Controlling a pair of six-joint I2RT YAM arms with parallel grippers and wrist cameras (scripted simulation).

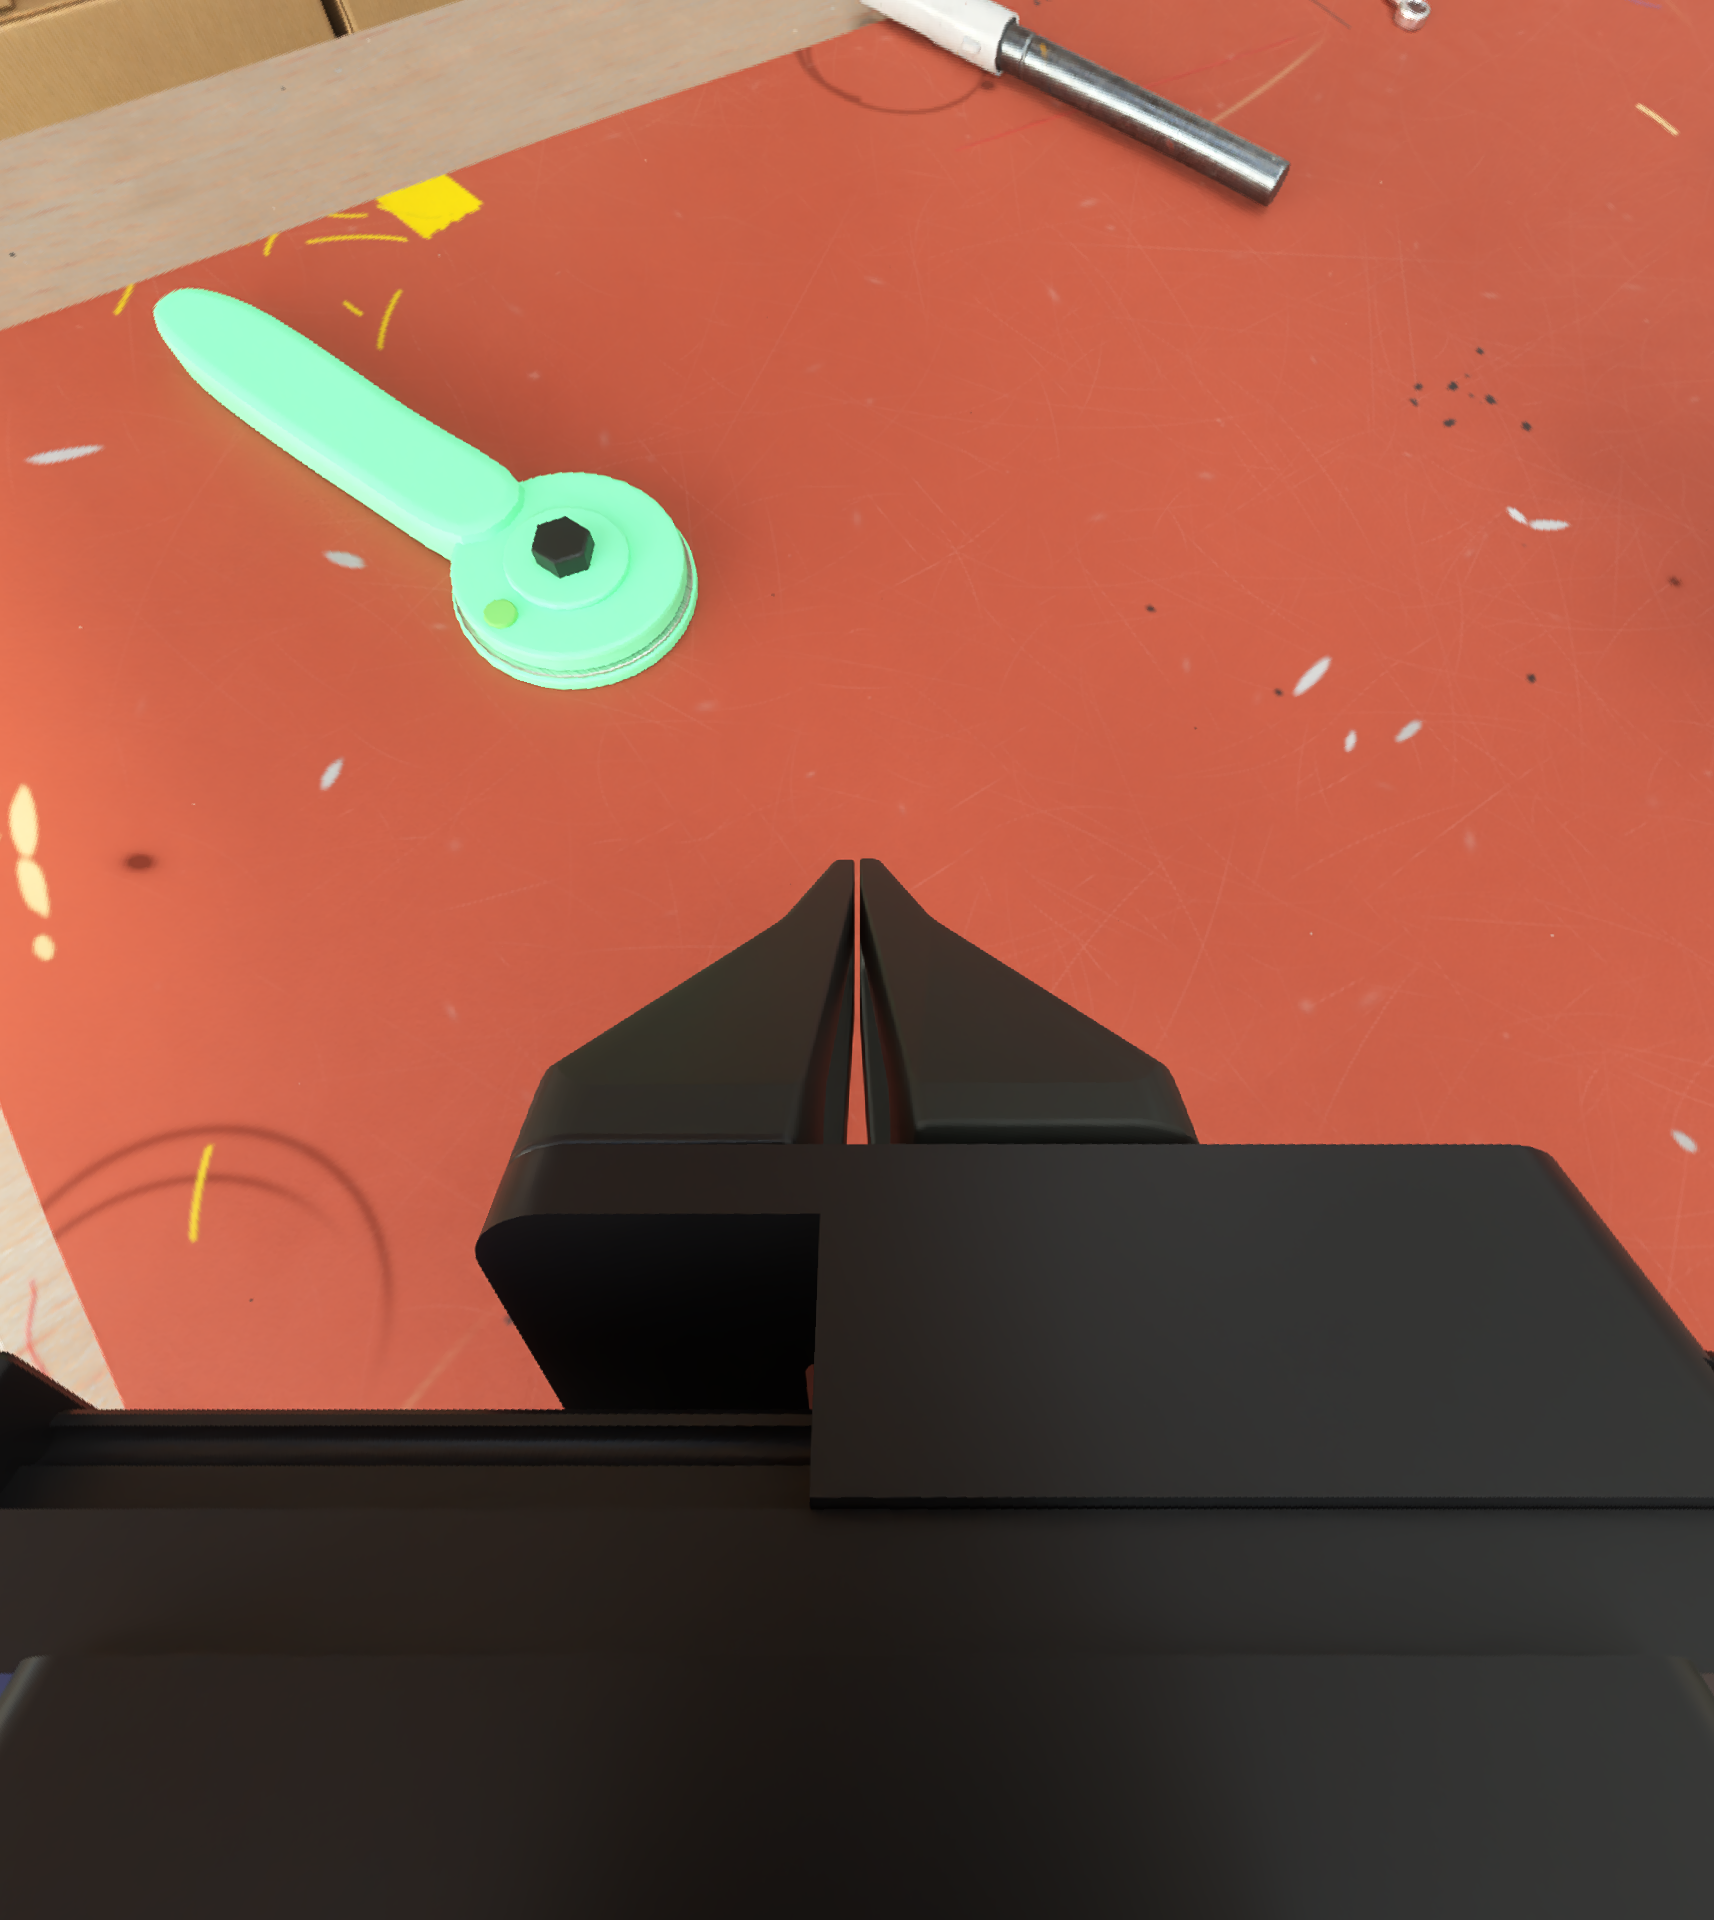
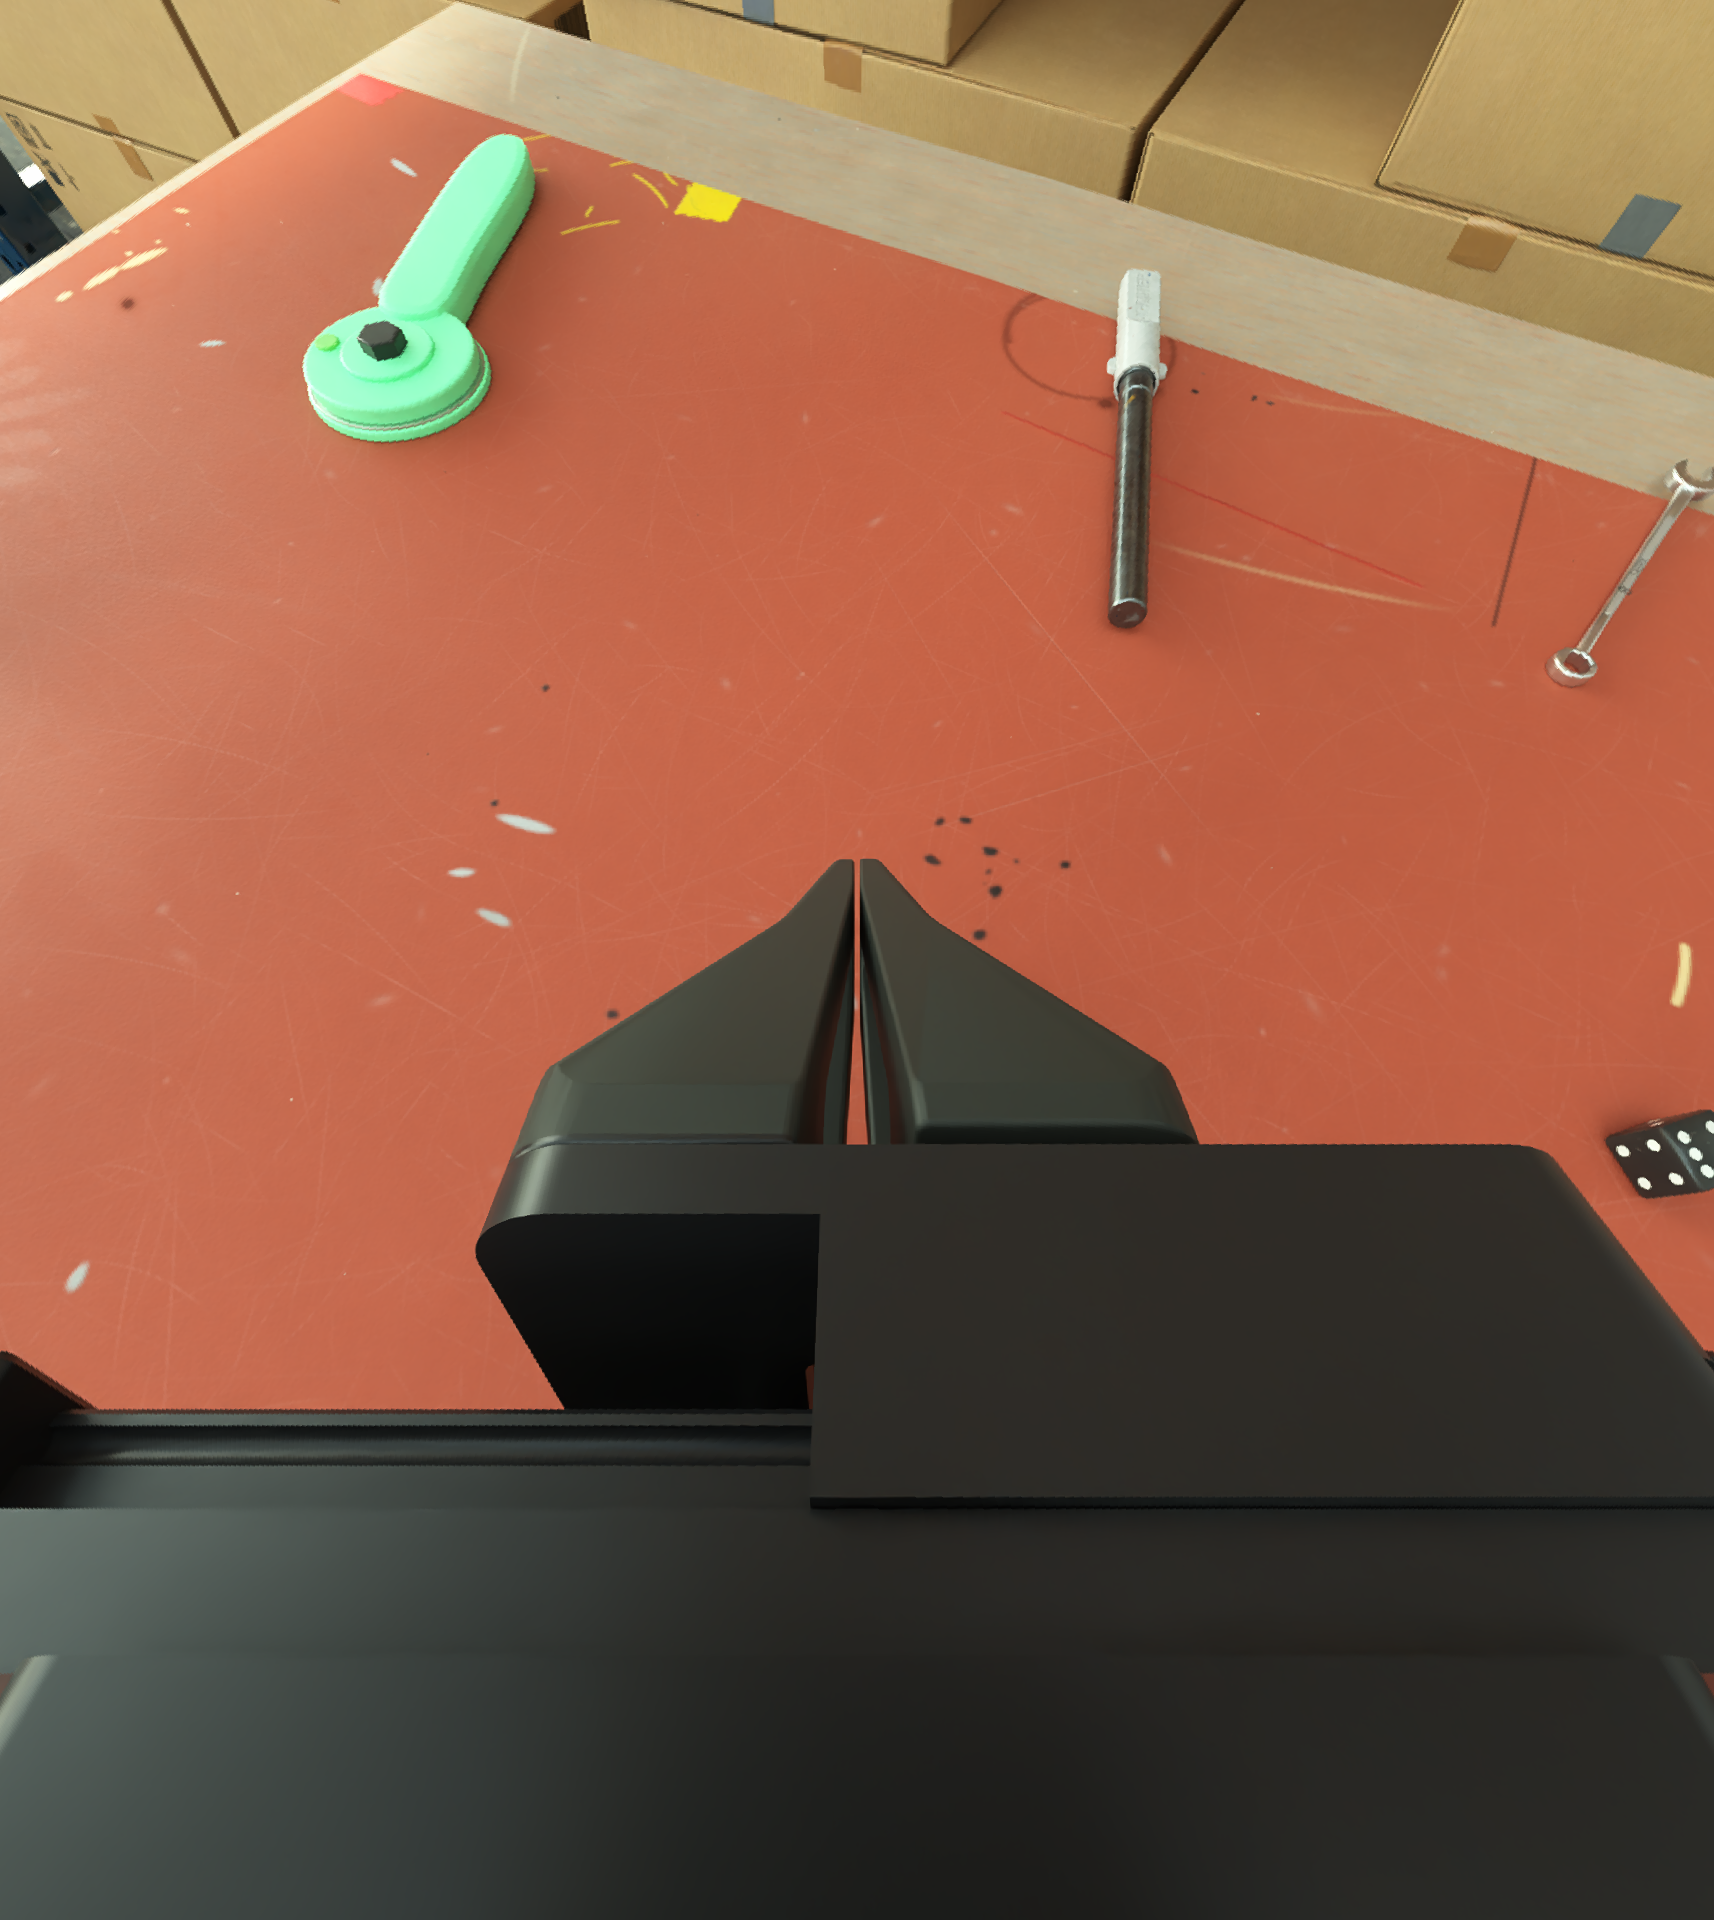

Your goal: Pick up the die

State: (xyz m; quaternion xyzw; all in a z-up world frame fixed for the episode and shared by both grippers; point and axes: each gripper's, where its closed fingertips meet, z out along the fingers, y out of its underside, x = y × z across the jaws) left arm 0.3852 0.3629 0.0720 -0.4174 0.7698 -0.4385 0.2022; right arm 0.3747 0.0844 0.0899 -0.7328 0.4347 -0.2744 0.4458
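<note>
Black die (image 2: 1680, 1153) sits free on red worktop (image 2: 832, 644) toward the right edge, near right end effector (image 2: 856, 864). Both end effectors clenched, empty; left end effector (image 1: 856, 864) farther. Release right's fingers first, straddle die squarely.

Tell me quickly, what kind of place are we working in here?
Likely a workshop bench in a warehouse or stockroom. The scuffed, paint-flecked red mat holds hand tools, a wrench and a metal rod, beside the die, and taped cardboard boxes are stacked just behind the table.
</note>
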